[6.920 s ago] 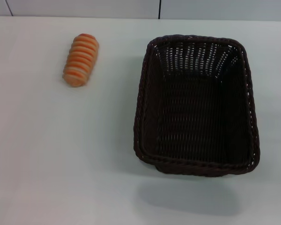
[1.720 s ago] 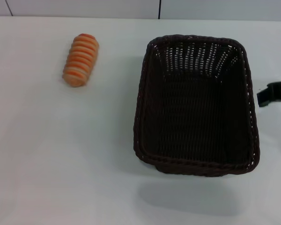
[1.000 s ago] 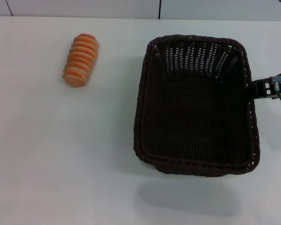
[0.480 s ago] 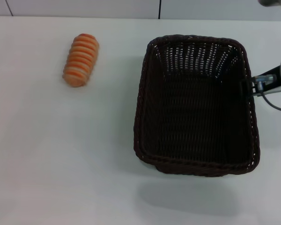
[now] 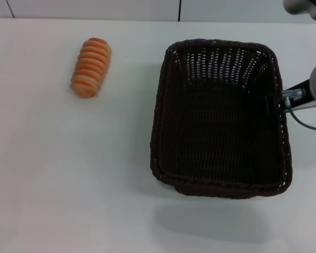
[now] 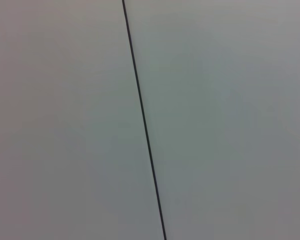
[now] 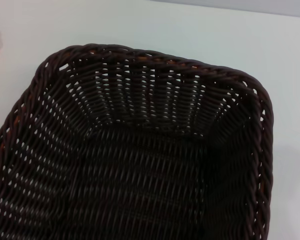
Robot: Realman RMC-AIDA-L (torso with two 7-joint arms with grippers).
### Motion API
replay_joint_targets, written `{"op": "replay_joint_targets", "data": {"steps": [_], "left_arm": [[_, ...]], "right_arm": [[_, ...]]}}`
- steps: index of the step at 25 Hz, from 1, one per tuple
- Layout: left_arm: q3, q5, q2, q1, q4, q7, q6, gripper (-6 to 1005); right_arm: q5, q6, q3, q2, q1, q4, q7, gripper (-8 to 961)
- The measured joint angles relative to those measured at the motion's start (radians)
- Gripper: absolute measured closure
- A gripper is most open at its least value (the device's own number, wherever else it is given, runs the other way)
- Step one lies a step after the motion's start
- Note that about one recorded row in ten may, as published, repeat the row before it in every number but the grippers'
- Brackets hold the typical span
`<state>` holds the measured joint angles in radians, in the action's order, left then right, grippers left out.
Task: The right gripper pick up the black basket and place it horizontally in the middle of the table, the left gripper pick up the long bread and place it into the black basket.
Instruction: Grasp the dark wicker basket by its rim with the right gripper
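a: what changed?
b: the right gripper [image 5: 276,101] has come in over the black basket [image 5: 221,118]'s right rim; jaws likely astride it, i cannot tell their state.
a: farther off?
b: the long bread [image 5: 91,67] lies well to its left on the table [image 5: 68,174], untouched.

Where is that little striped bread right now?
In the head view the long bread lies on the white table at the far left, well apart from the black basket on the right; no pincer is near it.

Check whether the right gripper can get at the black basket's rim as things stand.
Probably yes: the right gripper is already at the right-hand rim of the black basket, and nothing lies between them. Whether it has closed is unclear.
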<state>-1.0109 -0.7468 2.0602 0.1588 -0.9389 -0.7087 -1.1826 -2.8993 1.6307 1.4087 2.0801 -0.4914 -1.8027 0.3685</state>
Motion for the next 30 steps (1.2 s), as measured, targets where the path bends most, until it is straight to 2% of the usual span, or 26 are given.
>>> {"op": "replay_joint_targets", "data": {"steps": [17, 30], "left_arm": [[-0.005, 0.000, 0.000, -0.001, -0.007, 0.000, 0.001, 221], [-0.002, 0.000, 0.000, -0.001, 0.000, 0.000, 0.005, 225]], "right_arm": [[-0.006, -0.044, -0.034, 0.000, 0.082, -0.017, 0.014, 455], [-0.008, -0.211, -0.066, -0.003, 0.083, 0.124, -0.040, 467]]}}
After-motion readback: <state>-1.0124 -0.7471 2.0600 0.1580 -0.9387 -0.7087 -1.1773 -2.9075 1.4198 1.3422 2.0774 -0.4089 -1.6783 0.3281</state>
